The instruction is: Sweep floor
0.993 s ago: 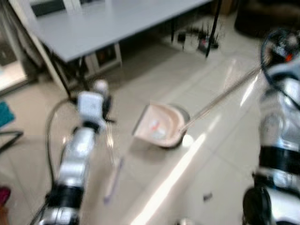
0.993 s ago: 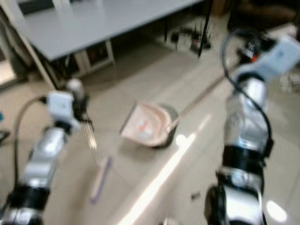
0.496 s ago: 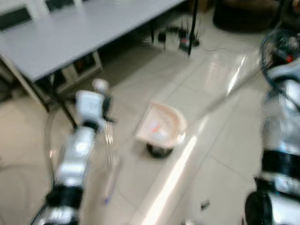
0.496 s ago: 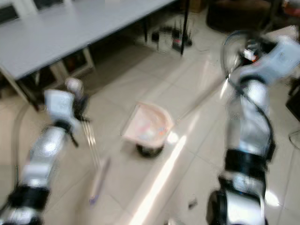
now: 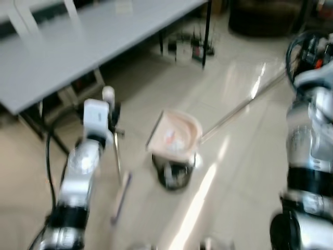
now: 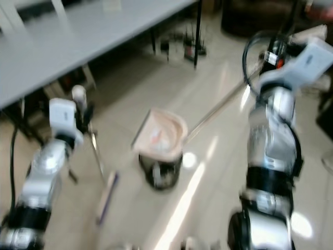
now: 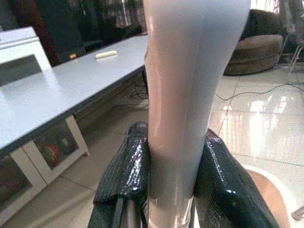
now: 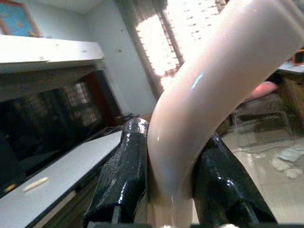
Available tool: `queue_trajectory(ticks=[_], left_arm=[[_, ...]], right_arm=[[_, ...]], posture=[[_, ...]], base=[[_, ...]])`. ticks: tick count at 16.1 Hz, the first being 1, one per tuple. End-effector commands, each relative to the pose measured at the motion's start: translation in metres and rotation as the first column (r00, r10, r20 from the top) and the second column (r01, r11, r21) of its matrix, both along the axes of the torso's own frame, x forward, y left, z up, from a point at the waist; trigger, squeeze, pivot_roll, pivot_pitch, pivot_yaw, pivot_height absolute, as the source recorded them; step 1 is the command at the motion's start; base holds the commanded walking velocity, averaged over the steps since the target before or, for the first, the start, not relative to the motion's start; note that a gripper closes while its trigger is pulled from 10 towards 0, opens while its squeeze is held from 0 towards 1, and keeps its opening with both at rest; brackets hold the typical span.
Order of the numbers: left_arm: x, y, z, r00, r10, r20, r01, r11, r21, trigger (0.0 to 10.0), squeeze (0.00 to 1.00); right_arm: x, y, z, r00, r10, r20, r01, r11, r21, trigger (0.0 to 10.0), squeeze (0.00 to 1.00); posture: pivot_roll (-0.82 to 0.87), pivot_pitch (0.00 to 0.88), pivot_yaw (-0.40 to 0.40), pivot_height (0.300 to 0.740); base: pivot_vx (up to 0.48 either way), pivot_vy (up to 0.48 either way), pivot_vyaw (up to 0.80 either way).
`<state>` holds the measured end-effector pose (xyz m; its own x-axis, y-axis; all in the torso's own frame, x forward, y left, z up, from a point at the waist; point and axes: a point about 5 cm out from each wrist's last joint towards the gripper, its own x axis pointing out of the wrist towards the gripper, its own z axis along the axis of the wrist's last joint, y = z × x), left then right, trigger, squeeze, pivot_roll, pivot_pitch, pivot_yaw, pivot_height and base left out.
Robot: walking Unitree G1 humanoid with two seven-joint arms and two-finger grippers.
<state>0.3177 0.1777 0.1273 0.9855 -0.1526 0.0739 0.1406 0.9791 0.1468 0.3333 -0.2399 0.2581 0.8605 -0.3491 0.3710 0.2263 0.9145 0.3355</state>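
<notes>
My left gripper [image 7: 175, 134] is shut on the pale broom handle [image 5: 115, 151]. The handle slants down to the broom head [image 5: 120, 198], which rests on the tiled floor beside my left arm. My right gripper [image 8: 173, 130] is shut on the curved cream end of the dustpan's long handle [image 5: 239, 107]. The pink dustpan [image 5: 174, 135] hangs in the middle of the scene above a dark bin [image 5: 174, 174] on the tiles. It holds some light scraps. The head views are blurred.
A grey table [image 5: 67, 47] on dark legs stands at the back left. Cables and power strips [image 5: 190, 44] lie on the floor under its far end. A dark round seat [image 5: 263, 15] is at the back right. Glossy open tiles stretch in front of me.
The whole view has shifted, so the camera has moved. The dustpan now hides less of the dark bin than a second ago. Both grippers keep their holds.
</notes>
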Motion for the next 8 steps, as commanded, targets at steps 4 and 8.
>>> queue_trajectory(ticks=[4, 8], left_arm=[[0.0029, 0.0001, 0.0118, 0.999, -0.010, 0.051, 0.011, 1.000, -0.019, 10.0, 0.00], [0.0018, 0.0001, 0.0089, 0.999, -0.007, 0.040, 0.007, 1.000, 0.000, 10.0, 0.00]], right_arm=[[-0.0027, 0.0059, 0.0164, 0.997, 0.024, 0.071, -0.023, 1.000, -0.014, 10.0, 0.00], [-0.0041, 0.0048, 0.0147, 0.997, 0.028, 0.069, -0.027, 0.999, -0.022, 10.0, 0.00]], posture=[[-0.01, 0.009, 0.057, 0.740], [-0.01, 0.000, 0.052, 0.740]], base=[[0.360, 0.000, 0.00], [0.000, 0.000, 0.00]])
